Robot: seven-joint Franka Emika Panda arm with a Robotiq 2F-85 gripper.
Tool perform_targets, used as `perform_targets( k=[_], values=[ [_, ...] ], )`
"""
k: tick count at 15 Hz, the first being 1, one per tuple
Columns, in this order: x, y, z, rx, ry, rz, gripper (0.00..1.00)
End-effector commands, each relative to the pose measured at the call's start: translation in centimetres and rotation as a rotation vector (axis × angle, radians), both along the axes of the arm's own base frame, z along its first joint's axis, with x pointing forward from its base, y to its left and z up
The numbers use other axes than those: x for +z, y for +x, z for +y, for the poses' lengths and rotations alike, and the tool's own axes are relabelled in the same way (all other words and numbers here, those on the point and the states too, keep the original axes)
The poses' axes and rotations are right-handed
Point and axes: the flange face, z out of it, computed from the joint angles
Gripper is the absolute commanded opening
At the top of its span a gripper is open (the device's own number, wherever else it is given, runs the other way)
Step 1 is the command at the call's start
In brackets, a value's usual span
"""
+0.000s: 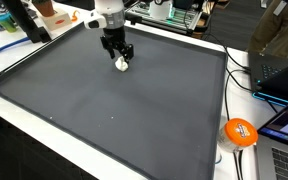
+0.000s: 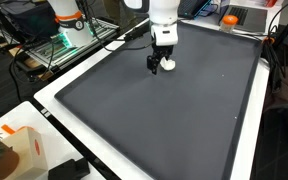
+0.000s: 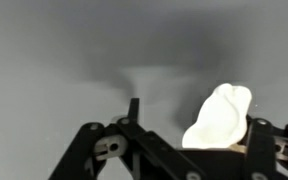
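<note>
Lab/office room w/ cluttered benches round the edges. The work surface is a big dark grey mat on a white table, and the table shows as a pale border on all visible sides. The mat is flat and matte w/ a slightly raised rim. The gripper hangs pointing straight down over the far part of the mat, near its back edge and approx. mid-width, w/ open mat on the near side and to either side. In the wrist view its jaws stand wide apart, clamping nothing. A small white lump, soft-looking and irregular, lies on the mat betw. the fingers. In the wrist view the lump sits close against one finger, w/ a wide gap to the opposite one; can't tell if it actually touches. Off the mat, a clear jar with an orange lid sits on the border next to a laptop and cables. A white box stands at a table corner; contents not visible.
</note>
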Motion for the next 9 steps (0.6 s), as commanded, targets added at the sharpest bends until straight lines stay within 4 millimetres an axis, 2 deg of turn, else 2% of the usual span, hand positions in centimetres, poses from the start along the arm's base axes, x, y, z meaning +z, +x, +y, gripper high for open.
perform_targets(
  k=[1,4,7,9],
  values=[
    [-0.1,-0.2,-0.7,0.009,0.137,0.064,1.0],
    [-0.4,-0.2,-2.4,-0.042,0.121,0.066,1.0],
    [1.5,-0.3,-4.2,-0.061,0.05,0.004,0.99],
    [3.3,0.0,-4.5,-0.048,0.004,-0.059,1.0]
  ],
)
